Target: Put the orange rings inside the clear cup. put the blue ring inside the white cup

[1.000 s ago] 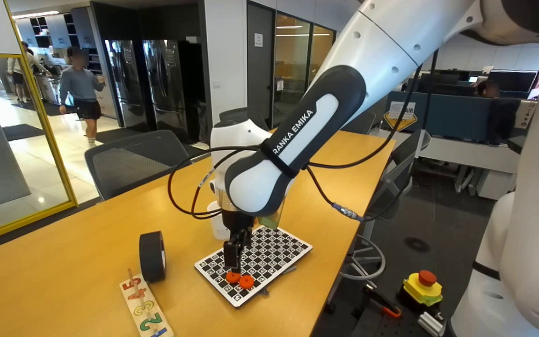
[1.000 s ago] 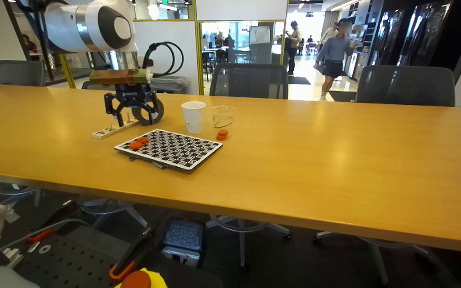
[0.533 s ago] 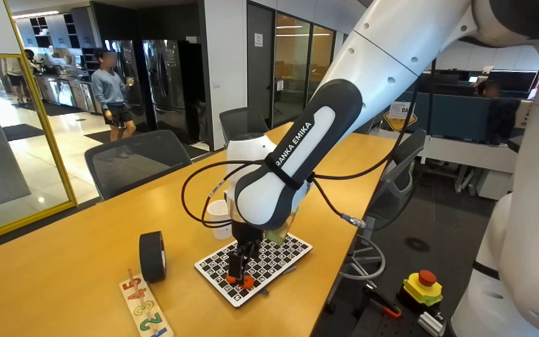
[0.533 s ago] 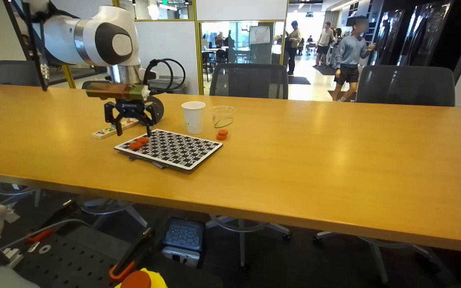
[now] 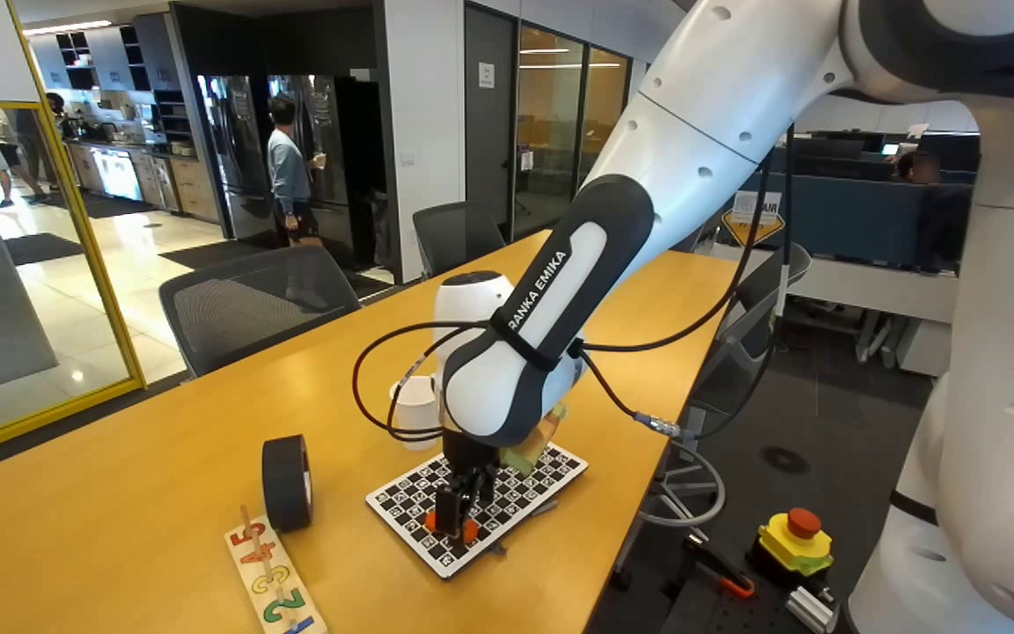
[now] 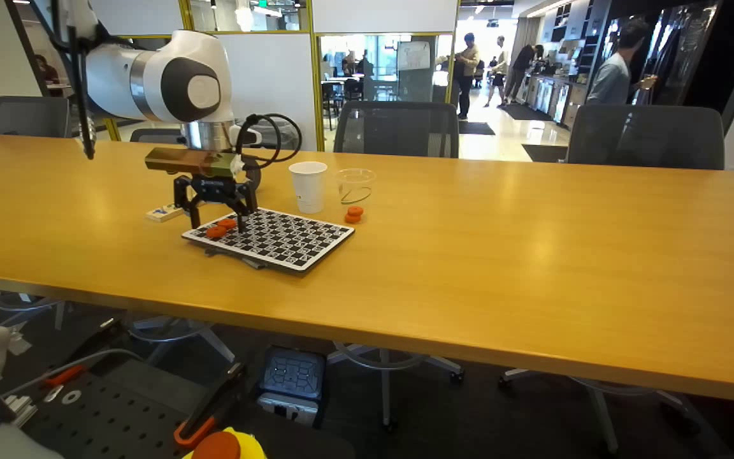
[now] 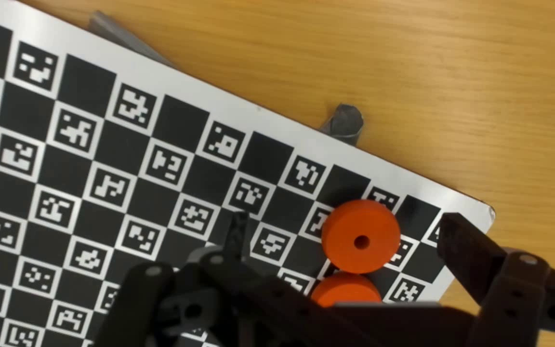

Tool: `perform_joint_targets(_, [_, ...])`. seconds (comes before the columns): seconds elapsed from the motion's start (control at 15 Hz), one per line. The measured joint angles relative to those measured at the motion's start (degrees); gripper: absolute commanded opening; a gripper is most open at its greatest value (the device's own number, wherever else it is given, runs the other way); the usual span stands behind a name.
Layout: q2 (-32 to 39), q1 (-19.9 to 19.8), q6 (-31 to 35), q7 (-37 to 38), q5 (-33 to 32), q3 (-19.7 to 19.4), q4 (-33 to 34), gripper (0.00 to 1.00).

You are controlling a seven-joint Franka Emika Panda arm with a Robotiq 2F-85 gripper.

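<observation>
Two orange rings lie side by side near a corner of the checkered board. My gripper is open low over them, one finger to each side, neither visibly touching the nearer ring. In an exterior view the gripper straddles the same orange rings. Two more orange rings, one resting on the other, are on the table in front of the clear cup. The white cup stands upright beside it. The blue ring is out of view.
The checkered board lies flat, with grey pieces jutting from under its edge. A black wheel stands on edge beside a wooden number strip with upright pegs. Chairs line the far table side.
My gripper has come down over the board, closer to the two rings there. It has stayed open. Rings and cups have not moved.
</observation>
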Motion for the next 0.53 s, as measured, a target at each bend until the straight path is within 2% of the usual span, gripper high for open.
perform_joint_targets(0.33, [1.34, -0.04, 0.78, 0.49, 0.0, -0.12, 0.55, 1.0])
perform_joint_targets(0.4, [1.42, -0.04, 1.06, 0.61, 0.0, -0.12, 0.56, 0.75])
perform_joint_targets(0.47, [1.47, -0.04, 1.31, 0.78, 0.0, -0.12, 0.56, 0.74])
perform_joint_targets(0.53, [1.48, -0.04, 1.47, 0.93, 0.0, -0.12, 0.56, 0.66])
